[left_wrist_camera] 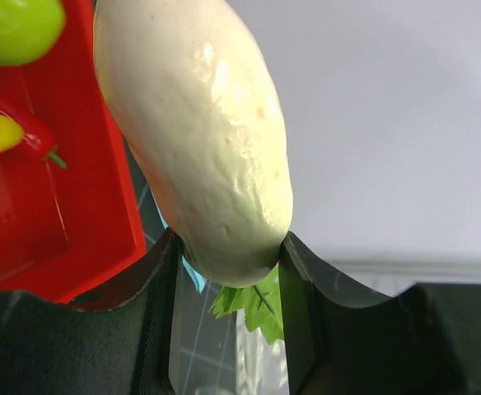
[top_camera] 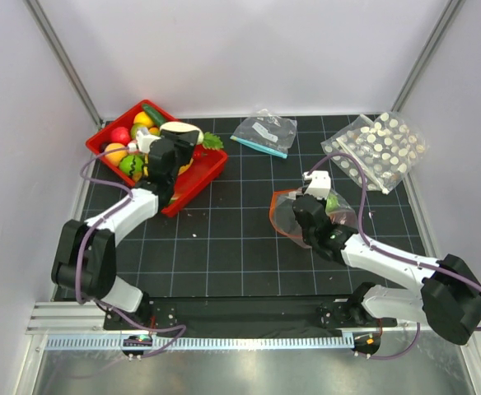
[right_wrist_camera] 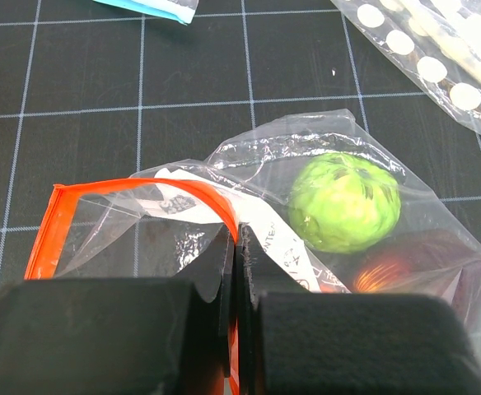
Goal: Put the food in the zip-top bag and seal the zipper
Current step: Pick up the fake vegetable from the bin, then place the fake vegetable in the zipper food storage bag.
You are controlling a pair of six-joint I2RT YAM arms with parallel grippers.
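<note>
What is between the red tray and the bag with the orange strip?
Nothing. Only bare black gridded mat lies between the red tray and the zip-top bag, as the top view shows.

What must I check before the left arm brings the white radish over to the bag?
1. Left gripper shut on the radish: ok.
2. Right gripper pinching the bag at its orange strip: ok.
3. Bag mouth open: ok, the strip forms a loop.
4. Room inside beside the lime: cannot tell.
5. Radish lifted clear of the tray: ok.
</note>
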